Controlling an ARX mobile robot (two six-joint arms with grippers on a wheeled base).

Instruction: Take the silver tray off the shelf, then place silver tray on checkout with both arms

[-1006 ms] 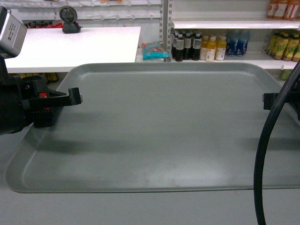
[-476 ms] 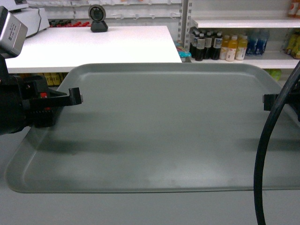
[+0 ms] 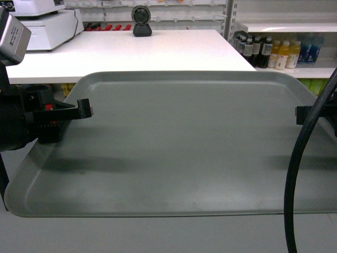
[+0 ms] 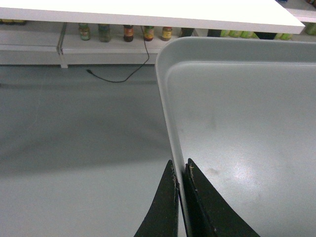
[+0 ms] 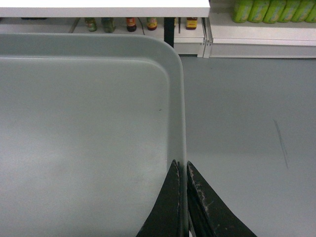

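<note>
We hold the tray (image 3: 179,142) between our two grippers, level, above the grey floor (image 4: 74,148) and off any surface; the left gripper (image 4: 180,174) is pinched narrow on the tray's left rim, one finger outside the rim and one inside, as the left wrist view shows; the right gripper (image 5: 181,170) is pinched the same way on the right rim, its fingers closed to a thin gap with the rim between them; in the head view the left gripper's tip sits just over the tray's left edge, beside a red block (image 3: 48,107) on the arm, and a grey box (image 3: 13,37) rides above that arm; on the right side a thick black cable (image 3: 300,168) arcs down in front of the tray; ahead of both grippers, beyond the tray's far rim, lies the checkout (image 3: 131,50), white and flat, with a small black device (image 3: 141,20) and a white scale (image 3: 45,21) on it; to the right of the checkout, past the right gripper, a shelf (image 3: 287,26) carries bottles (image 3: 274,52).
</note>
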